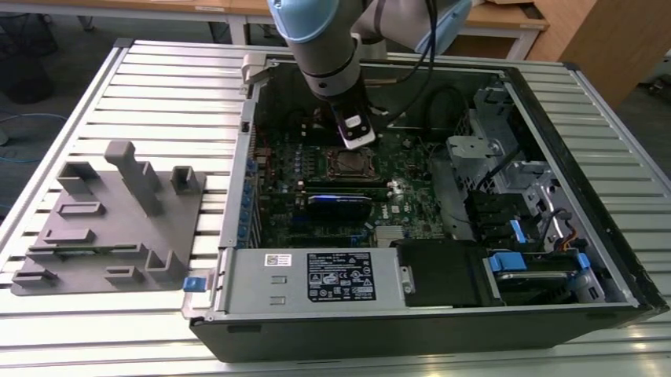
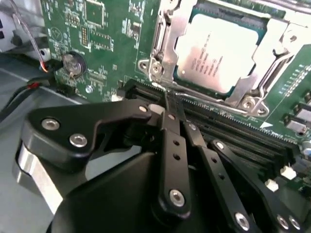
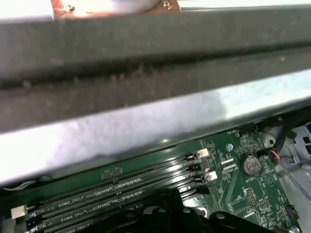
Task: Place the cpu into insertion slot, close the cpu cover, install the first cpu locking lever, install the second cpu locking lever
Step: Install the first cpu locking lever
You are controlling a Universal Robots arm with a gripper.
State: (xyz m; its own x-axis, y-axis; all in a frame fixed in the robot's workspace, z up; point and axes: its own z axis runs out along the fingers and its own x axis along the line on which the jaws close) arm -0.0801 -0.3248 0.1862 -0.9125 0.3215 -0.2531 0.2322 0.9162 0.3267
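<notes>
- In the exterior view we see the arm reaching down into an open computer case [image 1: 587, 94] lying on its side on a slatted metal worktop [image 1: 126, 86], so that the green circuit board [image 1: 283, 169] faces up and can be worked from above.
- The end effector [image 1: 357, 133] hangs just above the board, at the far edge of the insertion slot [image 1: 353, 163]; we judge it is placed there to work at the socket's latching hardware rather than to carry anything.
- In the second wrist view the end effector [image 2: 175, 109] has its black fingers [image 2: 171, 145] drawn together to a narrow tip with nothing between them, poised over the long black memory slots [image 2: 233, 131] beside the socket.
- The cpu [image 2: 221, 53] already sits in the socket, its dull silver top facing up.
- The cpu cover [image 2: 170, 43] lies down around the chip as a bright metal frame, the chip showing through its window. We read the chip as seated and the cover as lowered.
- A thin metal lever [image 2: 269, 73] runs along one side of the frame; we cannot tell whether it is hooked.
- In the first wrist view the memory slots [image 3: 121, 187] run beside a round coin cell [image 3: 251, 166], with the case wall [image 3: 146, 58] close above.
- A grey fixture tray [image 1: 105, 228] of upright holders rests on the worktop at the exterior view's left, well apart from the case.
</notes>
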